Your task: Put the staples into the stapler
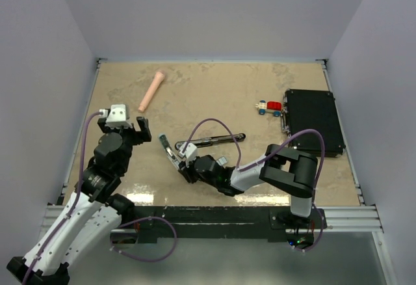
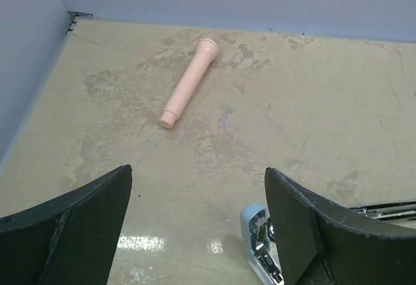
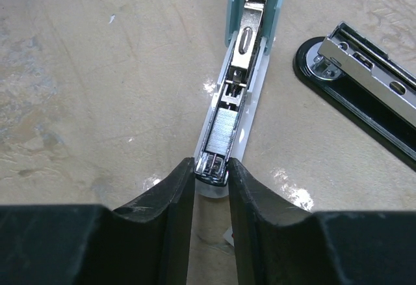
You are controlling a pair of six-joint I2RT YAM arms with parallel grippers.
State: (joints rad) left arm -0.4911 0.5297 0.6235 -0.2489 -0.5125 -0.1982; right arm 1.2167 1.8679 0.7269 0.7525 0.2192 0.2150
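- My left hand (image 2: 198,187) hangs above the surface (image 1: 214,90) with its fingers spread wide, holding nothing. It is well clear of the work, so little can go wrong there unless it swings inward.
- The pink cylinder (image 2: 192,90) lies far back on the left, well apart from everything, and poses no danger.
- The light-blue stapler (image 3: 240,70) lies hinged open near the middle. Its magazine channel is exposed, and a strip of staples (image 3: 221,132) appears to sit in it. I cannot see the staple box anywhere.
- My right hand (image 3: 211,168) has its fingers drawn narrow, pinching the near end of that magazine from both sides.
- The risk, as I judge it, is that the grip is only on the tip. If I squeeze or push off-centre, the stapler could skate on the glossy surface or twist out. A jolt could also tip the strip out of its channel or jam it crooked.
- The black stapler (image 3: 364,96) lies just beside on the right, so a sideways slip would knock into it.
- The toy car (image 1: 268,108) and the black case (image 1: 314,121) sit far right, out of harm's way.
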